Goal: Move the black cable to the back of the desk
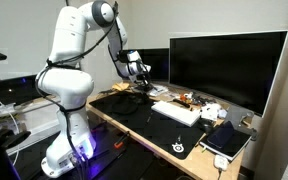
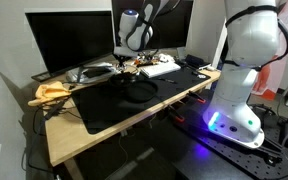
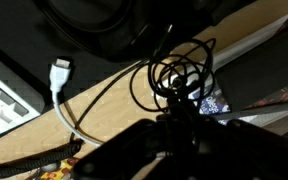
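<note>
Looking across the wrist view from the left, a white keyboard point(image 3: 2, 100) fills the lower left corner. A white cord with a flat plug point(image 3: 61, 74) lies partly on the black mat and partly on the bare wood beside it. Right of centre hangs the thin black cable point(image 3: 180, 72), bunched in several loose loops. Those loops gather just above the dark Robotiq gripper point(image 3: 179, 112) at the bottom edge. Its fingers look pinched on the bundle, though they are dim and blurred. 1 long strand trails from the bundle towards the lower left, so part of the cable seems to lie on the long light wood desk point(image 3: 114, 100).

In both exterior views the gripper point(image 1: 136, 70) point(image 2: 134, 42) hangs above the desktop. It sits in front of the 2 large black monitors point(image 2: 69, 40) and over the far part of the flat black desk mat point(image 2: 104, 108).

My reading is that the cable is picked up and mostly off the surface, but not yet set down. What is left is to carry the tangle to the monitors' side, lower it onto the wood there and let go. Whether the trailing strand would snag on the white cord I cannot tell.
</note>
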`<state>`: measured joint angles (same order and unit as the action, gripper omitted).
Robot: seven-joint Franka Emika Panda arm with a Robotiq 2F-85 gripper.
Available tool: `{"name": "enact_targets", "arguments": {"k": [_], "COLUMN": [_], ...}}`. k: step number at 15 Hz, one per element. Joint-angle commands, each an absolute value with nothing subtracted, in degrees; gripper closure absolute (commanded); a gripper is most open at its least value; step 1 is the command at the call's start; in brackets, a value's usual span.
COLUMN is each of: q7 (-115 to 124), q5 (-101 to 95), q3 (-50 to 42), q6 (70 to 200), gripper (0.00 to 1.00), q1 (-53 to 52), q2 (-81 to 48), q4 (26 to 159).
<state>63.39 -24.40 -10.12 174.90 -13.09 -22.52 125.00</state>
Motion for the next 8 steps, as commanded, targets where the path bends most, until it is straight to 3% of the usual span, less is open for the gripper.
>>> {"name": "enact_targets", "arguments": {"k": [1, 8], "q7": [65.3, 65.2], "q5": [-25.1, -25.0], "q3": [-12.2, -13.7], "q6": [176.1, 175.5], "gripper": [0.97, 0.97], "q1": [-15.2, -17.1], "q2": [-23.2, -23.6], "q4": [124.5, 124.9]}}
